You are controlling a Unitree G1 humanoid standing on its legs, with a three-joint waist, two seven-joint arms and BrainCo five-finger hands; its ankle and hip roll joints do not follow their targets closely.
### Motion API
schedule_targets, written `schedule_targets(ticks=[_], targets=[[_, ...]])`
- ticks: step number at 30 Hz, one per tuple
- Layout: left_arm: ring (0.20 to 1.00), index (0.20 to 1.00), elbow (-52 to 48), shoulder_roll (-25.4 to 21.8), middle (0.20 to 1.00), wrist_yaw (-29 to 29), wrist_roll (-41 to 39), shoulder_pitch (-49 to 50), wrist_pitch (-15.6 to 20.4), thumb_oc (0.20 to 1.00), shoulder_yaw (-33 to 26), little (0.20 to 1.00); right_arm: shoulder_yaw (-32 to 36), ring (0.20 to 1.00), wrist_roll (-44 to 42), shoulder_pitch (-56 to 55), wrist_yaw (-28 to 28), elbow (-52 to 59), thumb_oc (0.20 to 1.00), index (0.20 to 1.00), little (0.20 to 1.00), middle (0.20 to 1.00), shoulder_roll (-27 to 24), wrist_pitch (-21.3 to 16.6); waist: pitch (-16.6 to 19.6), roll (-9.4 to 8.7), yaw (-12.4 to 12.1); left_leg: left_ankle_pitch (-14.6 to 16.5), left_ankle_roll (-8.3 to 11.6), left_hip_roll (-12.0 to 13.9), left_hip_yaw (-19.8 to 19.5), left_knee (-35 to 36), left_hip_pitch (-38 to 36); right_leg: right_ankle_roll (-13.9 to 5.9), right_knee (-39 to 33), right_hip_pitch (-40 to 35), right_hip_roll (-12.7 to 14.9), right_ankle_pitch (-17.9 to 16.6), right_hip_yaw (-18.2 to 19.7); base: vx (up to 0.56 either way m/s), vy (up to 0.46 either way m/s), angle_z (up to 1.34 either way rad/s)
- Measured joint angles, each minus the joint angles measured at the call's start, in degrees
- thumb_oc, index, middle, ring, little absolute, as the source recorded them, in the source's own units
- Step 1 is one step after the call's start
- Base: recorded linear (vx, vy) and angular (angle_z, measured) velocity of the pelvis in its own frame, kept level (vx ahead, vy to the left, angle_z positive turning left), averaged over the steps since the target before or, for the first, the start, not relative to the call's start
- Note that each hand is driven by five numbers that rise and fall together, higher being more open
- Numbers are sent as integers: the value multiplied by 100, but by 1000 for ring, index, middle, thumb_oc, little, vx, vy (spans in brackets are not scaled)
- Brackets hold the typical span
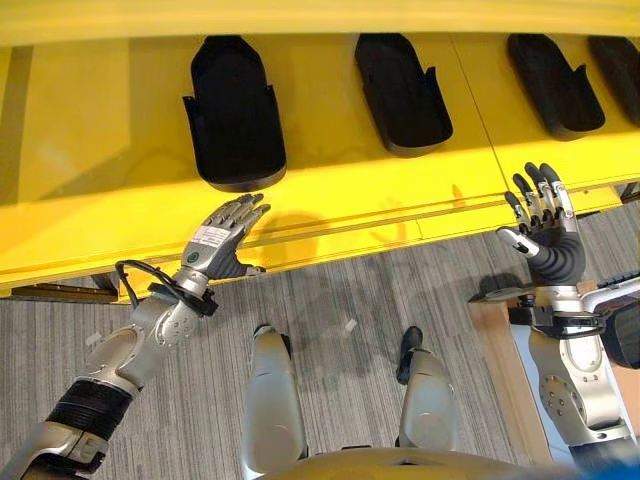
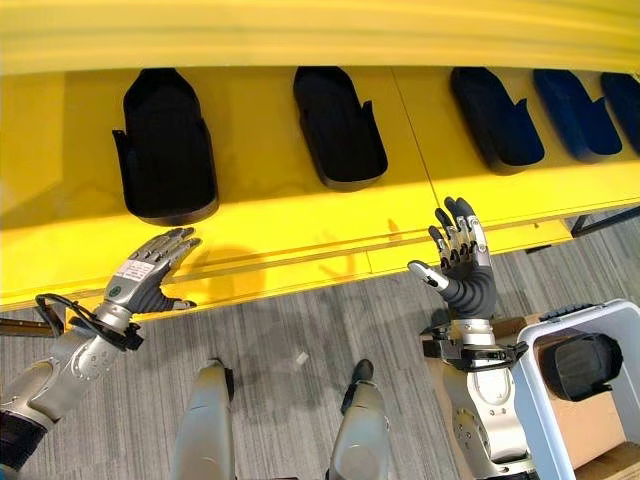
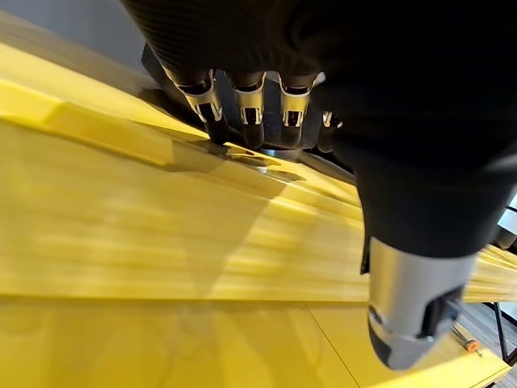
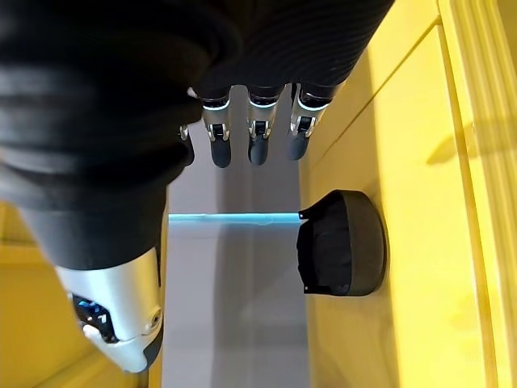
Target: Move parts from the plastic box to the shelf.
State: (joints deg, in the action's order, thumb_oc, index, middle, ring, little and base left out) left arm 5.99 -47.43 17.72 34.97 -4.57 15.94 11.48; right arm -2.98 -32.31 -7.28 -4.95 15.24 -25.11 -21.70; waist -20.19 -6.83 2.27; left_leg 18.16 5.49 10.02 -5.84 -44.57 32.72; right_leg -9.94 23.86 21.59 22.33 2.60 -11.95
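Observation:
Several black moulded parts lie in a row on the yellow shelf (image 1: 120,130): one at the left (image 1: 235,115), one in the middle (image 1: 402,90), more to the right (image 1: 555,85). My left hand (image 1: 225,235) is open, its straight fingers over the shelf's front edge just before the left part, holding nothing. My right hand (image 2: 462,260) is open and empty, raised with fingers spread before the shelf's front edge at the right. At the lower right stands the pale plastic box (image 2: 530,400) with a black part (image 2: 580,365) inside. The right wrist view shows a part (image 4: 343,242) on the shelf past my fingers (image 4: 254,133).
The plastic box rests on a brown stand (image 2: 590,425) beside my right arm. Grey striped carpet (image 1: 340,310) lies below the shelf. An upper yellow board (image 1: 300,15) overhangs the back of the shelf. A dark blue part (image 2: 575,115) lies at the far right.

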Motion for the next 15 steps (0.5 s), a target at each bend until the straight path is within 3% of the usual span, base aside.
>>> schedule_targets(ticks=[15], targets=[[1000, 1000, 222, 215, 1000, 84, -6, -147, -95, 1000, 60, 1000, -7, 1000, 0, -46, 24, -71, 1000, 1000, 1000, 1000, 6, 28, 147, -69, 24, 57, -3, 22, 8, -64, 25, 9, -32, 7, -23, -6, 12, 1, 1, -1]])
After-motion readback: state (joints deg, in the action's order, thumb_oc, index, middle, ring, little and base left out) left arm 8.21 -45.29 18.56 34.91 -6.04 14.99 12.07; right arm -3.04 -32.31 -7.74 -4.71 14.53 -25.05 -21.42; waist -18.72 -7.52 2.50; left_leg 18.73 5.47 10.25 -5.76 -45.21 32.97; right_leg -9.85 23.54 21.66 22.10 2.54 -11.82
